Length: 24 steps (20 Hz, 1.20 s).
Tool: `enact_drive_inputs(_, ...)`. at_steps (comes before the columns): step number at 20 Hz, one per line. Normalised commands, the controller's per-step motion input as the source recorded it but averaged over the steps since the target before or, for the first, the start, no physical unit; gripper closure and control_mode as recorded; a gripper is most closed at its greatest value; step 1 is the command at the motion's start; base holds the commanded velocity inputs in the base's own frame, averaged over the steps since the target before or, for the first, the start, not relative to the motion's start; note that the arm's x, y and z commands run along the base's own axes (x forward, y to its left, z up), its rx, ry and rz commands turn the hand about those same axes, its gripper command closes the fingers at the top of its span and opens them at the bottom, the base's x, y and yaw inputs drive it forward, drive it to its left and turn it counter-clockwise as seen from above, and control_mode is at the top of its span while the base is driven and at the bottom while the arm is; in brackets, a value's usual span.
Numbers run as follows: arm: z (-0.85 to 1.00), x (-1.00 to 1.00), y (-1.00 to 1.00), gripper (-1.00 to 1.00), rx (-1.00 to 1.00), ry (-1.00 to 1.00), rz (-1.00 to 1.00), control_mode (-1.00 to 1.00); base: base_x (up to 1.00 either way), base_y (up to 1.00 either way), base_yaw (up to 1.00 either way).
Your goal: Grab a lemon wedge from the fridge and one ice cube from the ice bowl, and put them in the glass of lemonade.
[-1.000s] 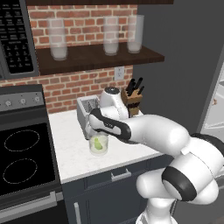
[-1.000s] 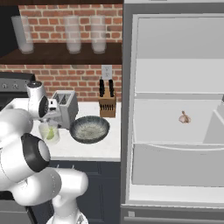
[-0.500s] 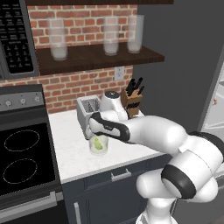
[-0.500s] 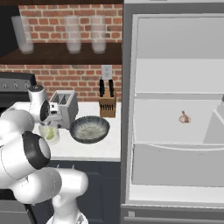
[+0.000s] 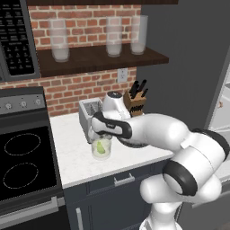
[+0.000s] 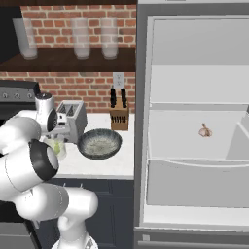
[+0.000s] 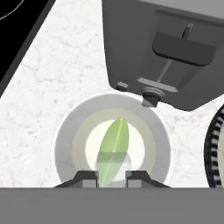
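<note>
Over the glass of lemonade (image 7: 113, 146), the pincer (image 7: 112, 176) is nearly shut, seemingly pinching an ice cube (image 7: 113, 168): slippery and light, best held by flat sides.

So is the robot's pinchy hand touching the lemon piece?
Not touching. In the hand view the gripper is shut on the ice cube, its tips pressed against the cube's sides, right above the glass of lemonade.

A silver toaster (image 5: 88, 116) is set on the white tabletop (image 5: 74, 152) against the brick wall, with a knife block (image 6: 119, 116) near it. Three frosted glasses (image 5: 114, 37) are lined up on the dark shelf (image 5: 94, 57). A black stovetop (image 5: 23, 161) is seen beside the tabletop. A small bulb (image 6: 205, 131) is left on a shelf inside.
</note>
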Motion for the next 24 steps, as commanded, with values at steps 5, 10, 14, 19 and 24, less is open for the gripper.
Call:
enact_drive_inputs(5,0.00,0.12,0.00,1.00,0.00,0.00,0.00,-1.00,0.00,0.00,0.00)
enact_drive_inputs(10,0.00,0.01,0.00,1.00,0.00,0.00,0.00,-1.00,0.00,0.00,0.00)
enact_drive_inputs(14,0.00,0.00,0.00,-1.00,0.00,0.00,0.00,-1.00,0.00,0.00,0.00)
enact_drive_inputs(19,0.00,0.00,0.00,-1.00,0.00,0.00,0.00,-1.00,0.00,0.00,0.00)
enact_drive_inputs(24,0.00,0.00,0.00,-1.00,0.00,0.00,0.00,-1.00,0.00,0.00,0.00)
